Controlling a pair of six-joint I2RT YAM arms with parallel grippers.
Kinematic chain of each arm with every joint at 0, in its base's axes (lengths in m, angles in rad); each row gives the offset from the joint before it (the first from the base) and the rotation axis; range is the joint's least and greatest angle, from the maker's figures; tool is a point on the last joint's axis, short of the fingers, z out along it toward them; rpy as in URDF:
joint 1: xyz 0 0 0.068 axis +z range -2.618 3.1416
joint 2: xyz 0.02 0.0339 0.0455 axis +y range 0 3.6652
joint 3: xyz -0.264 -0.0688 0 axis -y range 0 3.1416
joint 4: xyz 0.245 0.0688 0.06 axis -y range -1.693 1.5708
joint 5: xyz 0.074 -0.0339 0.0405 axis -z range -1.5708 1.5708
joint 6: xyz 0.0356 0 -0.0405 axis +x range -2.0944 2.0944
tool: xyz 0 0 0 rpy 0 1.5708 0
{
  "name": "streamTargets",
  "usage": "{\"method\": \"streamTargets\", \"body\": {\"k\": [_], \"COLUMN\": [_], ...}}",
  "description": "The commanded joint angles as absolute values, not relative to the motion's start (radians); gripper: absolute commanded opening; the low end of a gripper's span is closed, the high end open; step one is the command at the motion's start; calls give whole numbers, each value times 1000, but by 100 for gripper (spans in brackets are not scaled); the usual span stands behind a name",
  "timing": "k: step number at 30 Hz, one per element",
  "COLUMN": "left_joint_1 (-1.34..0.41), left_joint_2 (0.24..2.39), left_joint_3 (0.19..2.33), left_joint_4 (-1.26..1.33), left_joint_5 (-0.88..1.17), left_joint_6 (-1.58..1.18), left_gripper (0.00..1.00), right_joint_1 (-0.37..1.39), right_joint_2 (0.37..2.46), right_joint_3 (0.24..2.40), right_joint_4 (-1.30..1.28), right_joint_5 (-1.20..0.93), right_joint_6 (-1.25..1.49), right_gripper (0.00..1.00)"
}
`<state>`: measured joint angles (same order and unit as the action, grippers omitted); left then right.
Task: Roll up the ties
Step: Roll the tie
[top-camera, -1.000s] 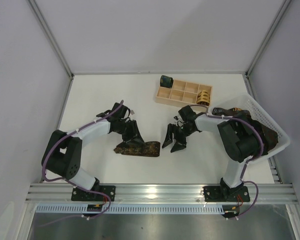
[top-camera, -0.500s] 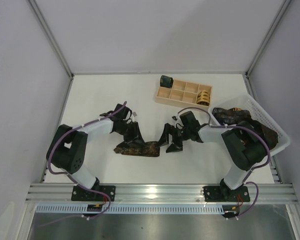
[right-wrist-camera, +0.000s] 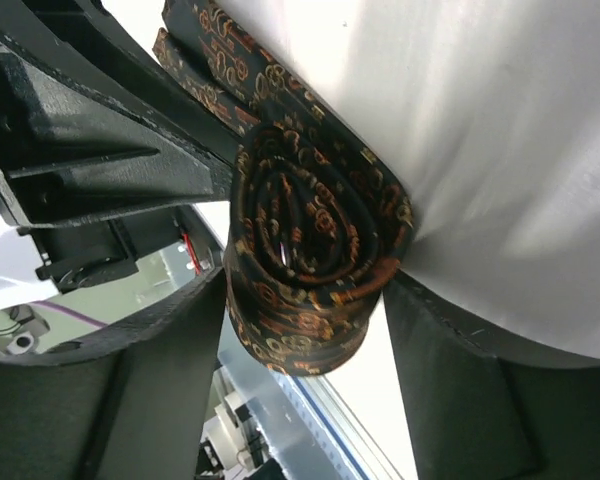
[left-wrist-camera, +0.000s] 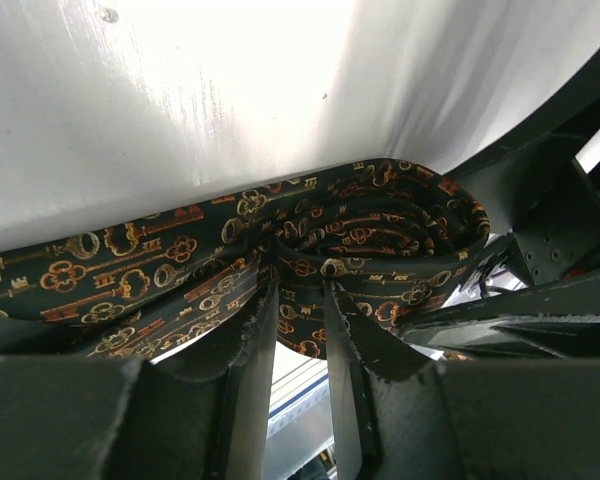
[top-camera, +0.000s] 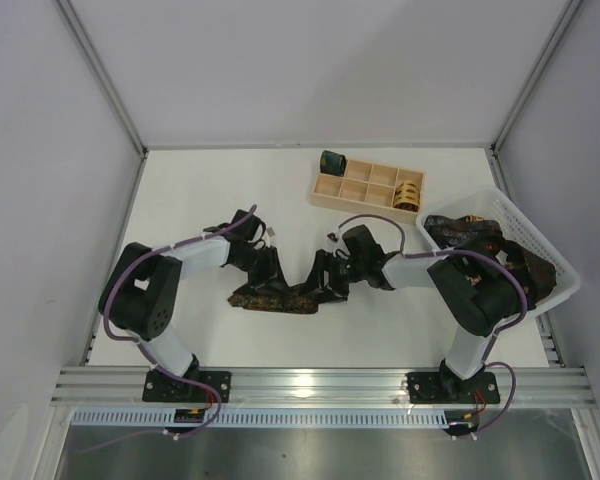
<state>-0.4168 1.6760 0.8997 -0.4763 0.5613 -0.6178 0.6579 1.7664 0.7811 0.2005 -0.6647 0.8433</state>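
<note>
A dark tie with a gold-orange key pattern point(top-camera: 275, 297) lies on the table, its right end rolled into a coil point(left-wrist-camera: 380, 235). My left gripper point(top-camera: 267, 278) is pressed down on the tie left of the coil. Its fingers point(left-wrist-camera: 248, 345) stand close together and pinch a fold of the tie. My right gripper point(top-camera: 323, 287) is at the tie's right end. Its fingers point(right-wrist-camera: 450, 380) stand wide, one on each side of the coil point(right-wrist-camera: 310, 250), touching its sides. A dark green rolled tie point(top-camera: 332, 161) and a tan-gold one point(top-camera: 409, 193) sit in the wooden tray point(top-camera: 352, 188).
A white mesh basket point(top-camera: 555, 262) at the right edge holds more dark ties point(top-camera: 460, 230). The tray stands behind the grippers. The two grippers are close together over the tie. Grey walls enclose the table on three sides.
My right gripper has moved left across the table to the rolled end of the tie and now straddles the coil. My left gripper has stayed on the tie, coming down slightly.
</note>
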Motion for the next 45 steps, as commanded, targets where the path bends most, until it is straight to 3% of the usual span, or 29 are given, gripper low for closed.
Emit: {"method": "streamTargets", "body": {"k": [1, 18, 21, 22, 30, 39, 45], "left_joint_1": [-423, -476, -477, -477, -477, -472, -457], "left_joint_2": [1689, 1723, 1726, 1721, 1661, 1582, 1572], "left_joint_3": [897, 910, 911, 910, 904, 919, 904], "left_joint_4": [-446, -374, -376, -376, -391, -446, -457], "left_joint_5": [557, 557, 554, 551, 522, 465, 460], "left_joint_6": [-591, -644, -647, -644, -652, -641, -634], "left_gripper": [31, 31, 31, 31, 34, 42, 41], "right_joint_1": [675, 715, 726, 724, 707, 709, 704], "right_joint_2": [1778, 1862, 1838, 1829, 1781, 1752, 1747], "right_joint_3": [859, 1180, 1152, 1135, 994, 916, 894], "right_joint_4": [138, -466, -434, -419, -287, -150, -89], "right_joint_5": [-634, -506, -509, -514, -560, -603, -612], "right_joint_6": [822, 690, 696, 703, 713, 805, 834], "right_gripper": [67, 52, 59, 67, 78, 78, 75]}}
